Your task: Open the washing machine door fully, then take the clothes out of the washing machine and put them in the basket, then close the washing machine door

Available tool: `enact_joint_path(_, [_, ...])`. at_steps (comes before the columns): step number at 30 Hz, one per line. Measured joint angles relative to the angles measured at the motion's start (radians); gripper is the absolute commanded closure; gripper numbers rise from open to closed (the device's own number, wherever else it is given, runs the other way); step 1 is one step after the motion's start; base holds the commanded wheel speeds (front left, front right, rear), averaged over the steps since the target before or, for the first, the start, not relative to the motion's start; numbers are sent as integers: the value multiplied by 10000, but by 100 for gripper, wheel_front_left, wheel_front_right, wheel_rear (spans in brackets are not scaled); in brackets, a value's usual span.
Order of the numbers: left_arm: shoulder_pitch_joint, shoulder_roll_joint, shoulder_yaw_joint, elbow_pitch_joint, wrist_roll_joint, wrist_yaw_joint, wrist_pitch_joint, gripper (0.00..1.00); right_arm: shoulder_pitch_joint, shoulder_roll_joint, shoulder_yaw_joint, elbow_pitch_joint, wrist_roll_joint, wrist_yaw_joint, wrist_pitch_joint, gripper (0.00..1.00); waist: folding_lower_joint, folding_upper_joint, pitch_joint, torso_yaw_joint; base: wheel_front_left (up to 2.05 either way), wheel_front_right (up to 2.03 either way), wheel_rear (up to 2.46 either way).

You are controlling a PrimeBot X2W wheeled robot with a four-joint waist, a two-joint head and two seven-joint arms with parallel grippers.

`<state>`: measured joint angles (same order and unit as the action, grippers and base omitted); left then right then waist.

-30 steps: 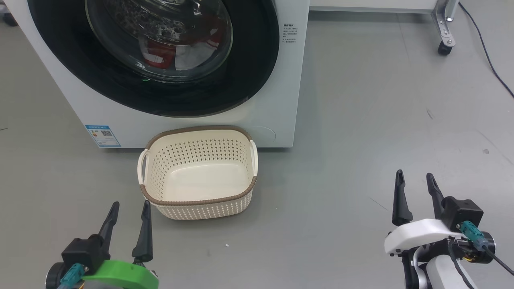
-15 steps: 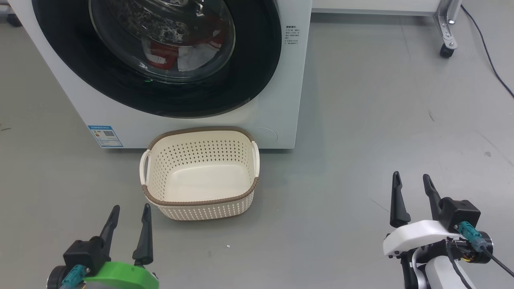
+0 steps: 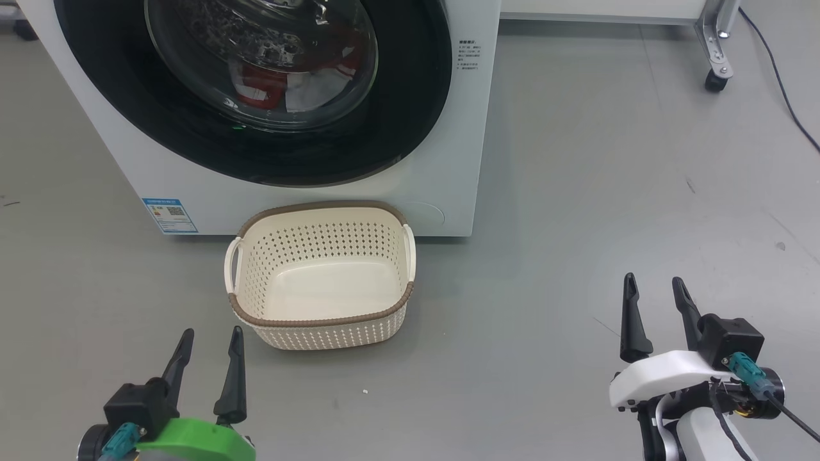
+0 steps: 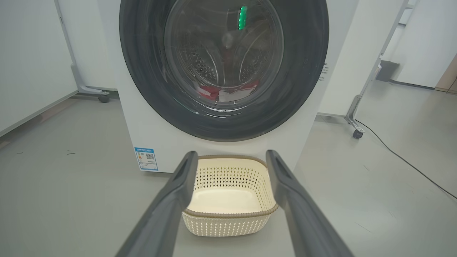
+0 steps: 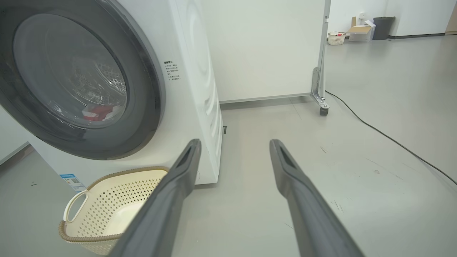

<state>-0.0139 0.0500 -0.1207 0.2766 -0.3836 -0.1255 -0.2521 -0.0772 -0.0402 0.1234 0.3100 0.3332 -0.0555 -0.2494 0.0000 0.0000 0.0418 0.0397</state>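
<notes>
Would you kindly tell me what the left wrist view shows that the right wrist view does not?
Left wrist view, not the right: the washing machine door face-on, a green glint on its glass, and the open left tool. Right wrist view, not the left: the washing machine seen obliquely with its side panel, a dark bin and cardboard box far off, and the open right tool. Both: the door shut, red clothes behind the glass, the empty basket, the blue label and a floor cable.

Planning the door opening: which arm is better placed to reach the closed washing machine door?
Left arm, likely: its open jaws face the washing machine door squarely; the right arm aims past the washing machine's side at the floor.
</notes>
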Motion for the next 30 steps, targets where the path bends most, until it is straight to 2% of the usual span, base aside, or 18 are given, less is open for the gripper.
enact_joint_path(21, [-7, -15, -117, 2, 0, -2, 0, 0, -27, 0, 59, 40, 19, -10, 0, 0, 0, 0, 198, 91, 0, 0, 0])
enact_joint_path(22, [-11, -15, -128, -6, 0, 0, 0, 0, -31, 0, 65, 44, 165, 8, 0, 6, 0, 0, 234, 103, 0, 0, 0])
enact_joint_path(24, [-20, -17, -165, -25, 0, -2, 0, 0, -35, 0, 67, 50, 545, 13, 0, 100, 0, 0, 319, 129, 0, 0, 0])
enact_joint_path(30, [-92, -21, -374, -73, -2, -2, 0, 0, -252, -2, -40, 42, 548, 17, 0, 100, 0, 0, 619, 249, 0, 0, 0])
